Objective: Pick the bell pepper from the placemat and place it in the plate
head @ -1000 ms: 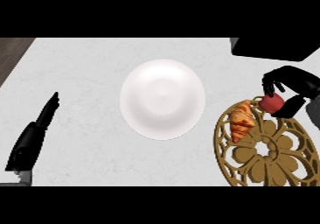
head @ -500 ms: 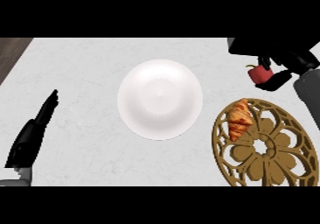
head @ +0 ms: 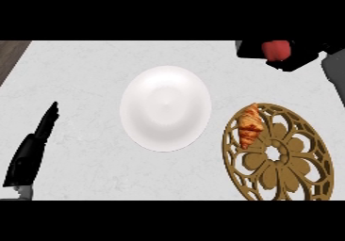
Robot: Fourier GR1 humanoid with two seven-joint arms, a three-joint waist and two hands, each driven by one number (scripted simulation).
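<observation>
- One white plate at mid-counter, with nothing on it.
- One golden openwork placemat at lower right, close beside the plate but apart from it.
- One croissant lying on the placemat's upper-left part, near the rim that faces the plate.
- One red bell pepper, off the placemat, up at the view's top right, well apart from the plate.
- Two black hands, one per side.
- Right hand at the top right edge, curled round the bell pepper; only the pepper's red top showing between the dark fingers; grey forearm running down the right border.
- Left hand at the lower left, fingers straight and together, pointing up and slightly right; open, touching no object, resting.
- Against half a second ago: pepper and right hand carried higher and farther toward the top edge, now partly cut by the frame's upper limit.
- Against a second ago: pepper then right at the placemat's top rim beside the croissant; now well clear of it.
- Plate, placemat and croissant keeping the same layout relative to one another; left hand unchanged in pose.
</observation>
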